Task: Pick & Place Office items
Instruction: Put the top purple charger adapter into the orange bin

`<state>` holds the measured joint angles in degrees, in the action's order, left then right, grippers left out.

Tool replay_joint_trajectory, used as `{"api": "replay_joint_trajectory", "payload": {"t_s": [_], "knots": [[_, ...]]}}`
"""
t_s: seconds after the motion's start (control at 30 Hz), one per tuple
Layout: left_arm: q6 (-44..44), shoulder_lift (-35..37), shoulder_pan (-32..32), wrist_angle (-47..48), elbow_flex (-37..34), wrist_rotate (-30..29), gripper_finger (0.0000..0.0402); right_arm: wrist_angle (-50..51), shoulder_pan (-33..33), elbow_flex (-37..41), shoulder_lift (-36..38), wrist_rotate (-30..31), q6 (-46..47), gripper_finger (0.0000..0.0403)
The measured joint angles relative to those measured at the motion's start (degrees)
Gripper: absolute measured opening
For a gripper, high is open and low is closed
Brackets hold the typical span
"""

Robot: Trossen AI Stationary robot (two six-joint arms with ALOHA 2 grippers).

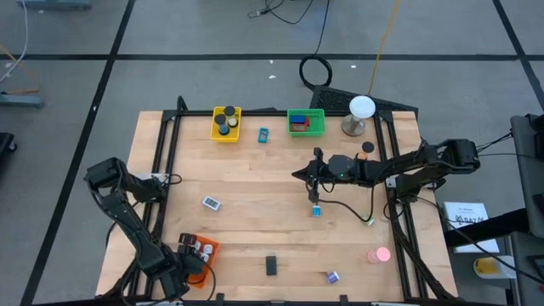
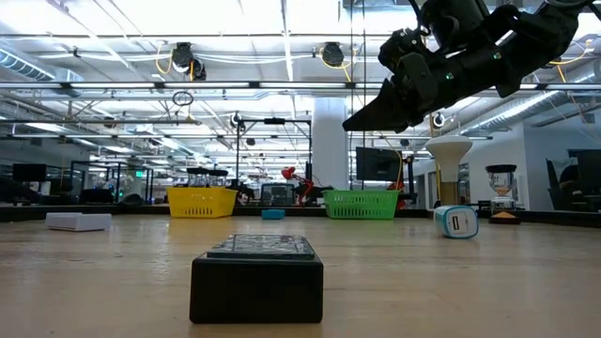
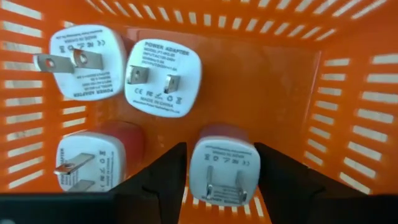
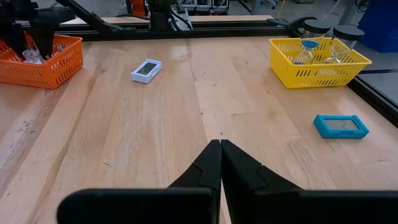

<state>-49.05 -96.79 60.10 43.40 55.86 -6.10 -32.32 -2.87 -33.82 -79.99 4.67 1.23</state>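
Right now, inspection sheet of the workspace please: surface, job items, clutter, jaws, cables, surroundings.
Surface: light wooden tabletop in a black frame.
Job's things: four white power adapters in the orange slatted basket; black rectangular block, small white flat device, cyan flat device, pink round piece, small purple piece and a blue-white piece loose on the wood.
Clutter: yellow slatted basket with dark-lidded jars, green slatted basket, white funnel-like top on a grey stand.
Grippers: left gripper inside the orange basket, jaws astride one white adapter; right gripper above mid-table, jaws shut, empty.
Cables: black cable trailing from the right arm.
Surroundings: grey floor, cables, workshop benches.
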Motion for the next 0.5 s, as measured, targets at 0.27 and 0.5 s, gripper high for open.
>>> {"api": "replay_joint_trajectory", "payload": {"t_s": [0.27, 0.5], "knots": [[-0.86, 0.02, -1.12, 0.07, 0.0, 2.71, 0.0181, 0.0, 0.0, 0.0, 0.0, 0.0, 0.02, 0.0], [-0.51, 0.02, -1.95, 2.78, 0.38, 3.56, 0.0219, 0.0, 0.0, 0.02, 0.0, 0.0, 0.02, 0.0]]}}
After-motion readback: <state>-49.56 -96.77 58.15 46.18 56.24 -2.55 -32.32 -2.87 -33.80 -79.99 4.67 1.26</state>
